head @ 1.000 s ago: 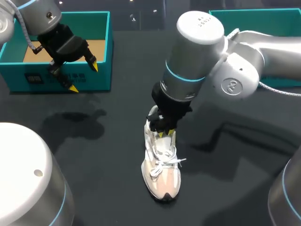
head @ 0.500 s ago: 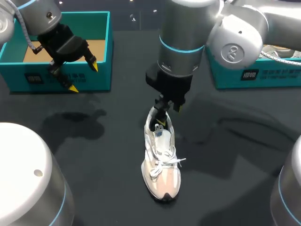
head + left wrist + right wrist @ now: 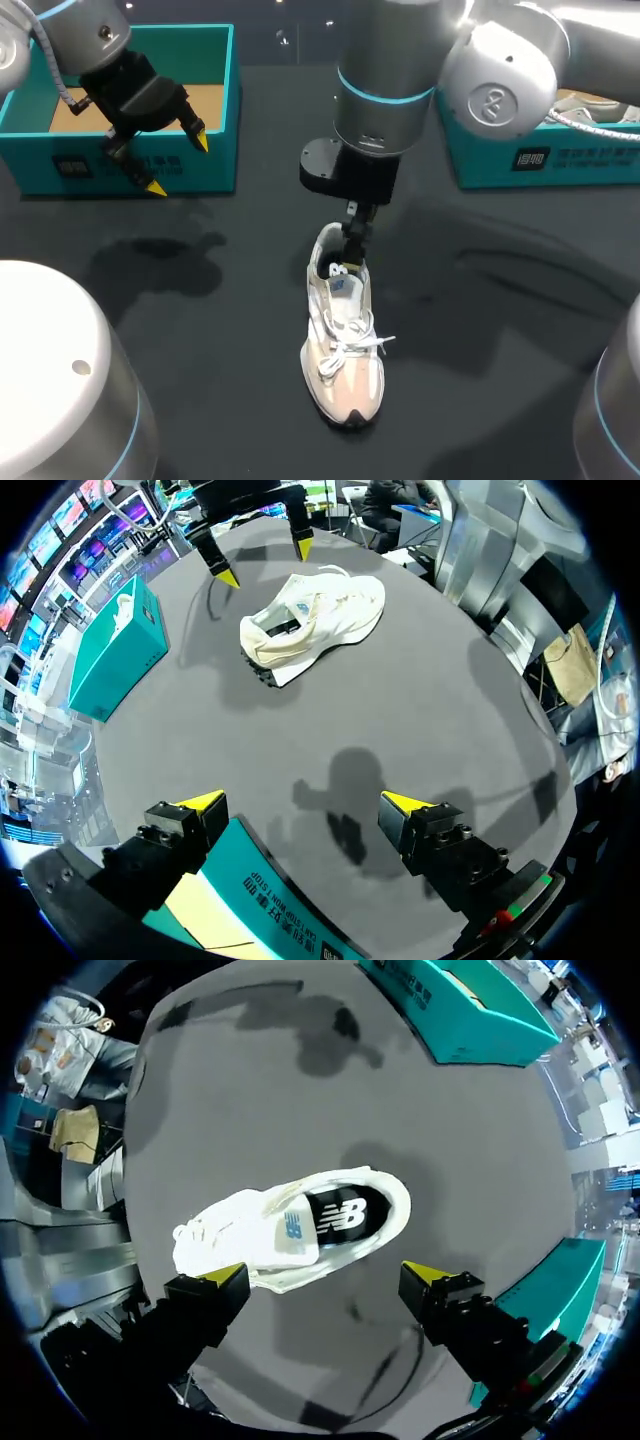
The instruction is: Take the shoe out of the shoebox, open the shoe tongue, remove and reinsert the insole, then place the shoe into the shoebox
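White shoe (image 3: 343, 340) mid-table (image 3: 220, 340), right claw (image 3: 348, 262) above heel

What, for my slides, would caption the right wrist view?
Right gripper, open, hovers above the white shoe standing on the dark table.

A white shoe (image 3: 343, 345) stands on the dark worktop (image 3: 230, 360), toe pointing away from the boxes. The right end effector (image 3: 348, 258) hangs just over its heel opening. The left end effector (image 3: 178, 163), fingers spread, hovers at the teal shoebox (image 3: 226, 95) front wall.
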Controlling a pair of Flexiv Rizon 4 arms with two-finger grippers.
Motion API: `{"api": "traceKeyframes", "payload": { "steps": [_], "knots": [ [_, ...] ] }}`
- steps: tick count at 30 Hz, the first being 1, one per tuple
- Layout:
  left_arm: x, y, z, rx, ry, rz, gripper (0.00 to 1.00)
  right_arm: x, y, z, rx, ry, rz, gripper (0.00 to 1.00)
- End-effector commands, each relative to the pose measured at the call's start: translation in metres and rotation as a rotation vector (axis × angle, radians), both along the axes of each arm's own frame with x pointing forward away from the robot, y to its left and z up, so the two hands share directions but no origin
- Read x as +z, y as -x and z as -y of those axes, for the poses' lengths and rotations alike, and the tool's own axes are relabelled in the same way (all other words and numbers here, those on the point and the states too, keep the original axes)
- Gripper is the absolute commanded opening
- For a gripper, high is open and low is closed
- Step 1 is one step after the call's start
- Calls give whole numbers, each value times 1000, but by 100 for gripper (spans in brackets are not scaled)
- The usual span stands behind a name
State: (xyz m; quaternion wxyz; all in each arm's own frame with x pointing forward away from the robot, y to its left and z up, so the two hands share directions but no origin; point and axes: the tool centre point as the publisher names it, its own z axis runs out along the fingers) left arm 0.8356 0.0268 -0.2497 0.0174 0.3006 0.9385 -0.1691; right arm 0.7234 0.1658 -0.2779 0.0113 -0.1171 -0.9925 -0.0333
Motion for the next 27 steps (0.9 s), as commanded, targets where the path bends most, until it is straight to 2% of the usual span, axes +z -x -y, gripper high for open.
{"api": "traceKeyframes", "payload": {
  "steps": [1, 9, 16, 27],
  "knots": [
    [0, 1, -1, 0, -1, 1, 100, 5, -3, -17, 50, 57, 41, 100],
    [0, 1, -1, 0, -1, 1, 100, -7, -27, -22, 100, 34, 62, 100],
    [0, 1, -1, 0, -1, 1, 100, -31, -48, -22, 199, 10, 80, 100],
    [0, 1, -1, 0, -1, 1, 100, -59, -66, -29, 222, 3, 74, 100]
  ]
}}
